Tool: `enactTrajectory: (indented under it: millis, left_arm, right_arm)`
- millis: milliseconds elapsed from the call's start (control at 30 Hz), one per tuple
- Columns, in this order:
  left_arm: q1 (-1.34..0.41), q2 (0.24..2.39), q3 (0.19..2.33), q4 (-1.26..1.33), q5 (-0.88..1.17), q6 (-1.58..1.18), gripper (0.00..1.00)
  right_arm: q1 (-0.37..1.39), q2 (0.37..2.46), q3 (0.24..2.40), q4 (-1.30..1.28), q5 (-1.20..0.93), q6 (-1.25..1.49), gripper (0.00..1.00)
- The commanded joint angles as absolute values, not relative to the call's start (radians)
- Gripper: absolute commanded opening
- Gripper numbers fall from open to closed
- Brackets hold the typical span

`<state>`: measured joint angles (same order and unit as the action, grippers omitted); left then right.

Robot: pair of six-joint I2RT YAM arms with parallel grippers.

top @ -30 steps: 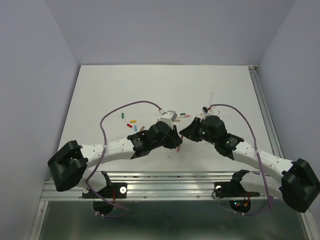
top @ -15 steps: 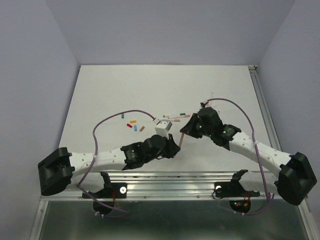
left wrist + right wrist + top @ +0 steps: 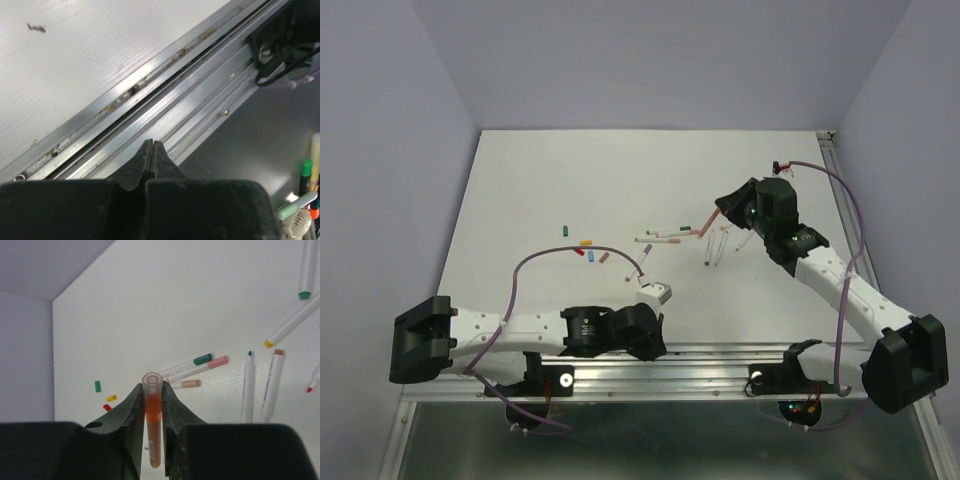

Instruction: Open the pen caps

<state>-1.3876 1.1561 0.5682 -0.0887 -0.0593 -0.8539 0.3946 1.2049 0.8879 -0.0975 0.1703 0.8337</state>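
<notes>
- Since the worktop (image 3: 550, 170) is the biggest thing here, I'll start there: flat and white, with everything small gathered around its middle.
- The left hand (image 3: 151, 144) sits at the 6 o'clock edge over the metal rail (image 3: 165, 112). Its fingers are pressed flat together with nothing between them.
- The right hand (image 3: 152, 385) is out at roughly 2 o'clock, clamped snug on a slim orange tube (image 3: 152, 405). The hollow end faces the camera, but it's far too long for a cap, so it's a pen.
- The pens (image 3: 670, 235) lie scattered near the centre. Some have bare tips, and a few still have caps on, like the green cap (image 3: 203, 359) and the pink cap (image 3: 218, 361) beside it.
- The loose caps (image 3: 586, 242) are clustered at 9 o'clock from the pens, well apart from both hands.
- Handling guess: these caps look like light, hard, slick plastic, and being round they'll roll or squirt out of a sloppy pinch.
- I'd grab a cap square across its middle, put the other hand on the barrel just beside the joint, and pull straight along the pen without bending.
</notes>
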Motion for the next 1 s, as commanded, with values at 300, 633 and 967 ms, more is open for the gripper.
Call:
enactTrajectory:
  millis: [300, 633, 967]
  left_arm:
    - [-1.224, 1.16, 0.814, -0.097, -0.212, -0.707, 0.7]
    - [-1.086, 1.186, 0.874, 0.036, -0.115, -0.603, 0.8]
    - [-1.062, 1.298, 0.939, 0.15, -0.027, -0.577, 0.77]
  right_arm:
    - [0.4, 1.043, 0.721, 0.029, -0.228, 0.848, 0.01]
    - [0.4, 1.023, 0.652, 0.107, -0.434, 0.874, 0.01]
    - [0.402, 1.035, 0.629, 0.199, -0.555, 0.936, 0.01]
